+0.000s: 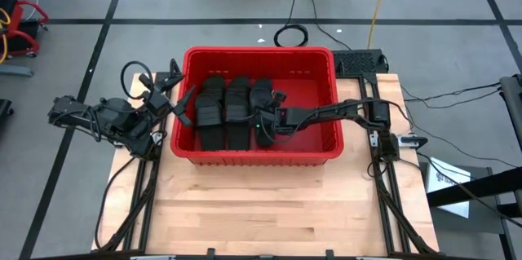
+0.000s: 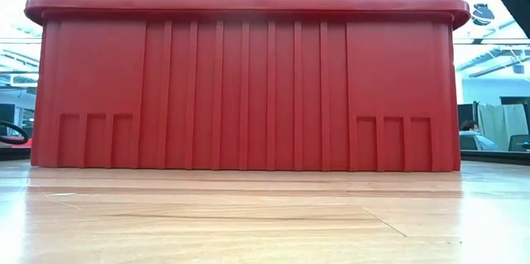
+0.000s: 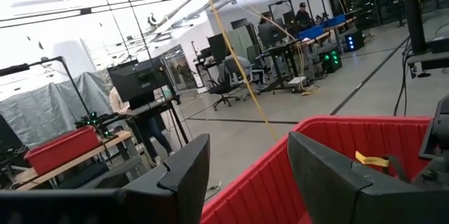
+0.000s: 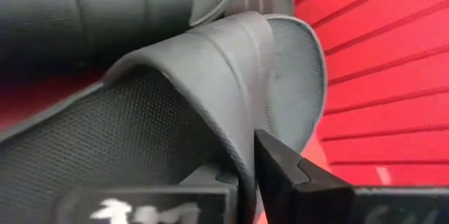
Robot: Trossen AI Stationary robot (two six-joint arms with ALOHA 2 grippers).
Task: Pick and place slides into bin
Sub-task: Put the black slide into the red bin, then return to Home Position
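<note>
Both my arms (image 1: pixel 326 114) are dark, nearly black, built of slim links with blocky joints. My left arm (image 1: pixel 98 117) carries a black cable that loops up in a ring near its wrist. My left fingers (image 3: pixel 330 175) are thick, matte black wedges with flat inner faces and chamfered edges. My right finger (image 4: pixel 280 164) is the same dark plastic, tapering to a blunt tip. White marking sits on my right wrist body (image 4: pixel 140 210), too blurred to read, perhaps lettering.
</note>
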